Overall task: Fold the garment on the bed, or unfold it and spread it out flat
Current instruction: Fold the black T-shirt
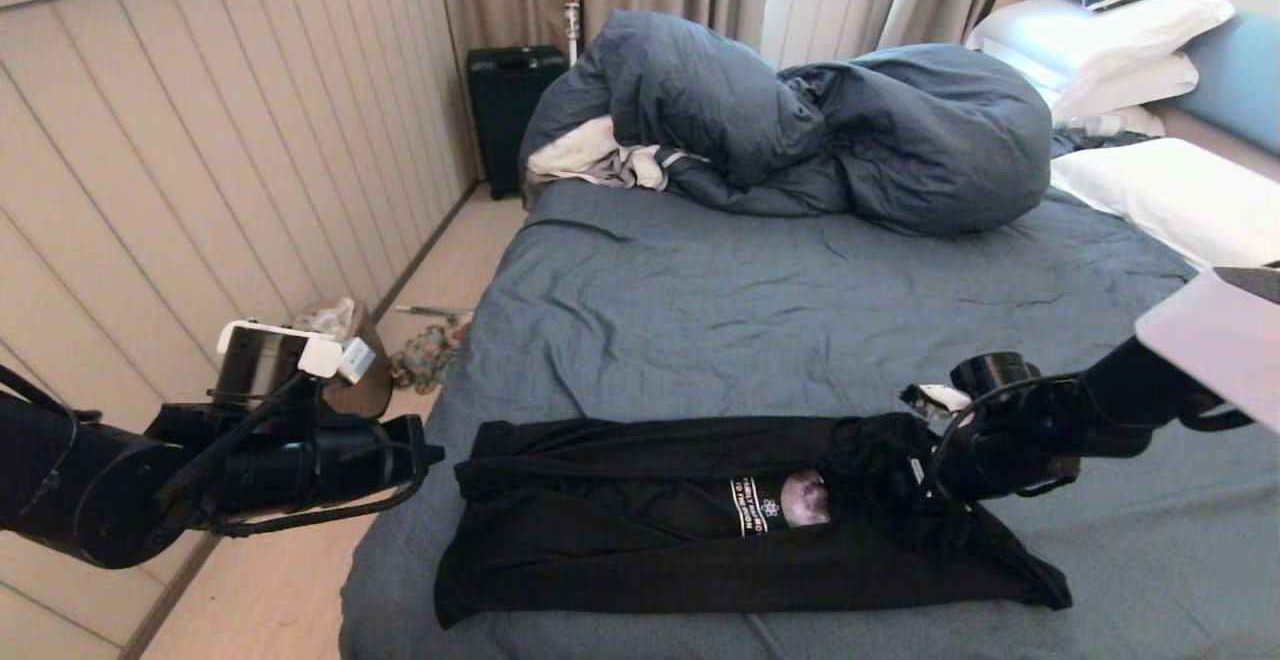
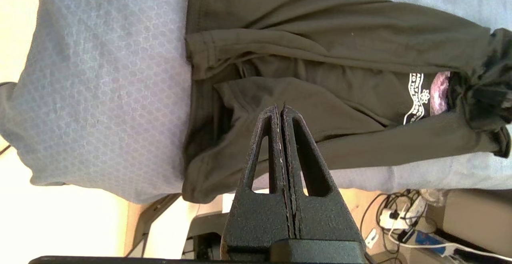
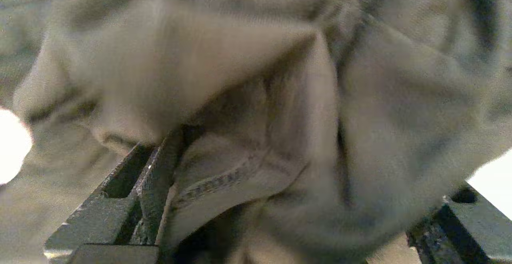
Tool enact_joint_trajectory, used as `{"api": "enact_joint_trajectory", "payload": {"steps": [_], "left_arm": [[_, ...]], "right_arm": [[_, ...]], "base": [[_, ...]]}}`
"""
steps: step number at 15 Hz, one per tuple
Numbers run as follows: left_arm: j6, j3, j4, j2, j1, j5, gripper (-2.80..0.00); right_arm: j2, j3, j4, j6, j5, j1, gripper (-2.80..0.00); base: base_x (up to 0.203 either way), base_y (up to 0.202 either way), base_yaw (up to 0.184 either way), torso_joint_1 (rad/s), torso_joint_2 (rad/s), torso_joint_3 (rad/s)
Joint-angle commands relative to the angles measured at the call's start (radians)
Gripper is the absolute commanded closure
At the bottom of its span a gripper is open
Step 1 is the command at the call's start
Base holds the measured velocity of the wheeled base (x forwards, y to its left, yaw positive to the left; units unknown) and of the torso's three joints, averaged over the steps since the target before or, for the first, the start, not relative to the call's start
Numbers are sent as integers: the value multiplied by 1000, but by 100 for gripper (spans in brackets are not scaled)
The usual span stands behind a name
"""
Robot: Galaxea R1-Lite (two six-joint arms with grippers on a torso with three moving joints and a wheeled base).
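The black short-sleeved cotton T-shirt (image 1: 640, 520) with the grey moon print lies in a long band across the near edge of the large bed with the slate-blue sheet (image 1: 760, 310), at about six o'clock in our head view, its long sides folded in over the middle so that only a slice of the white lettering and moon shows.

We judge it light, limp and quick to wrinkle: it will drape and bunch at any pinch point and slide easily over the sheet, but nothing in it can break. The stitched hems and sleeve edges look like the best places to take hold, being thicker and easier to pinch than the flat panels. Lifting one end alone would likely drag the folds askew.

Going left to right: our left arm reaches in level from nine o'clock, off the bed's left side, its left pincer (image 2: 283, 114) pressed fully shut with nothing in it, aimed at the shirt's left end but apart from it.

At the shirt's right end, around four o'clock, the cloth is heaped into a dark bunch. Our right arm comes in low from three o'clock and the right pincer (image 3: 292, 200) is buried in that bunch, jaws spread wide with a stitched hem lying between them. We judge it clamps nothing at this moment.
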Motion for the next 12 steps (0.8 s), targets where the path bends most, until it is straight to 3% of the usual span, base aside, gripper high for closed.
{"api": "enact_joint_trajectory", "payload": {"steps": [1, 3, 4, 12], "left_arm": [[-3, -1, -3, 5, 0, -1, 0], [-3, -2, -3, 8, 0, -1, 0], [-3, -2, -3, 8, 0, -1, 0], [2, -2, -3, 21, 0, 0, 0]], "right_arm": [[33, -8, -1, 3, -8, 12, -280], [34, -7, -1, 3, -10, 11, -280], [37, -6, -2, 2, -12, 14, 0], [-27, 4, 4, 6, -9, -34, 0]], "base": [[0, 0, 0, 0, 0, 0], [0, 0, 0, 0, 0, 0], [0, 0, 0, 0, 0, 0], [0, 0, 0, 0, 0, 0]]}}
